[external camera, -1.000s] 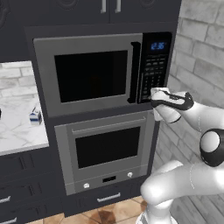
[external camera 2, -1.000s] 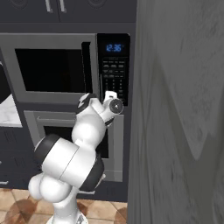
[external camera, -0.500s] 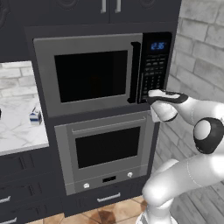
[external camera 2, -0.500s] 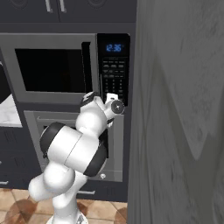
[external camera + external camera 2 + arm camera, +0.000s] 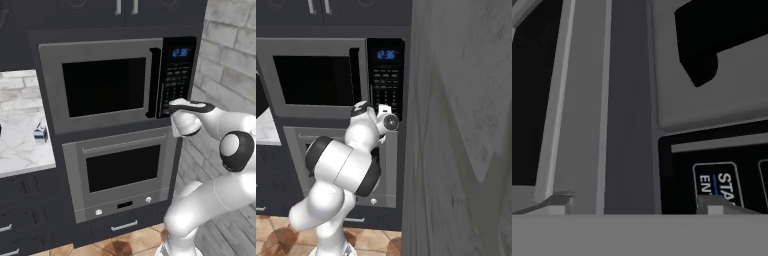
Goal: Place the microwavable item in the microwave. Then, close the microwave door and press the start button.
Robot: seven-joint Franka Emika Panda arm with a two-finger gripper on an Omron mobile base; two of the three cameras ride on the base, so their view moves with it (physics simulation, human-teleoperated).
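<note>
Gripper (image 5: 172, 105) sits against the lower edge of the keypad panel (image 5: 175, 80), fingertips at the bottom row of buttons. In the hand view a button marked "STA…/EN…" (image 5: 718, 184) lies just ahead, by the right-hand fingertip (image 5: 713, 202); the other fingertip (image 5: 556, 201) stands well apart from it, so the fingers are spread, nothing between them.

Just beside the gripper, toward the counter, the microwave door (image 5: 102, 87) is flush with its frame, black vertical handle (image 5: 154, 82) next to the panel. Above the gripper the blue display (image 5: 386, 54) is lit. The cup cannot be seen through the dark window.

Below the gripper: oven (image 5: 122, 170). Far off on the white counter (image 5: 25, 155): a small white-and-blue carton (image 5: 40, 133).
</note>
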